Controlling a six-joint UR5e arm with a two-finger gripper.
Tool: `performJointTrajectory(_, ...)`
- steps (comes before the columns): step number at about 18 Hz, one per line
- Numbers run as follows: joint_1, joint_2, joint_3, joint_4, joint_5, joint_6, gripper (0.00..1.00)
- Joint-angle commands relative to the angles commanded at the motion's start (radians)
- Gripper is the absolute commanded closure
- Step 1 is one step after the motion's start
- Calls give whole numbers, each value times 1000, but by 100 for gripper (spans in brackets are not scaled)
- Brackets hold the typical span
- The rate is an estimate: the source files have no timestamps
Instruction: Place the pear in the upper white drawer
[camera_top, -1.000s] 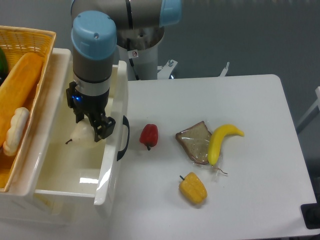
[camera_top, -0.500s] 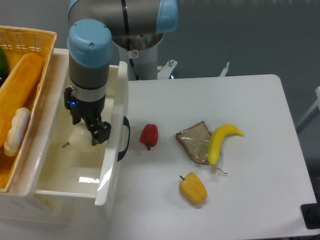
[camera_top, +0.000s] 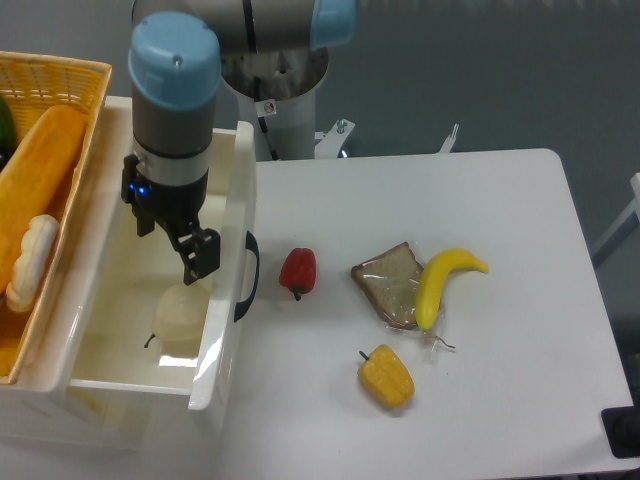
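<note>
Pear (camera_top: 182, 317) lies on the floor of the upper white drawer (camera_top: 226, 330), close against the inside of its front wall, stem pointing toward the basket side. It is loose, nothing touching it.

Hand (camera_top: 178, 248) hangs inside the drawer just above and behind the pear, clear of it. One dark finger (camera_top: 201, 257) shows plainly, and the fingers are spread wide open. Nothing is seen between them.

Woven yellow basket (camera_top: 62, 75) sits on the drawer's far side from its dark handle (camera_top: 248, 276), with produce in it.

On the worktop (camera_top: 480, 200), outward from the handle: red pepper (camera_top: 298, 271) nearest, then bagged bread slice (camera_top: 389, 283), then banana (camera_top: 439, 282) touching the bread. Yellow pepper (camera_top: 386, 376) lies nearer the camera than the bread.
</note>
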Motion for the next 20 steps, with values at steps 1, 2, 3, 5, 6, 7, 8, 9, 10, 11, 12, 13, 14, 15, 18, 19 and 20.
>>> performJointTrajectory(1, 26, 11, 2, 0, -2, -5, 0)
performJointTrajectory(2, 51, 15, 3, 0, -2, -6, 0)
performJointTrajectory(3, 67, 23, 5, 0, -2, -17, 0)
performJointTrajectory(5, 109, 34, 5, 0, 0, -47, 0)
performJointTrajectory(6, 136, 43, 5, 0, 2, -76, 0)
performJointTrajectory(7, 163, 48, 5, 0, 3, -112, 0)
performJointTrajectory(8, 186, 48, 5, 0, 3, -136, 0)
performJointTrajectory(9, 215, 46, 2, -1, 3, -143, 0)
performJointTrajectory(10, 247, 46, -6, -1, 2, -138, 0)
performJointTrajectory(11, 278, 45, -11, -1, 3, -134, 0)
performJointTrajectory(12, 299, 39, -20, -1, 3, -133, 0)
performJointTrajectory(13, 322, 31, -26, 0, 5, -132, 0)
performJointTrajectory(14, 345, 17, -35, 0, 8, -132, 0)
performJointTrajectory(15, 362, -10, -38, 3, 35, -126, 0)
performJointTrajectory(18, 397, -90, -25, 15, 170, -91, 0)
performJointTrajectory(19, 413, -116, -15, 35, 173, -86, 0)
performJointTrajectory(20, 425, -147, -8, 55, 176, -86, 0)
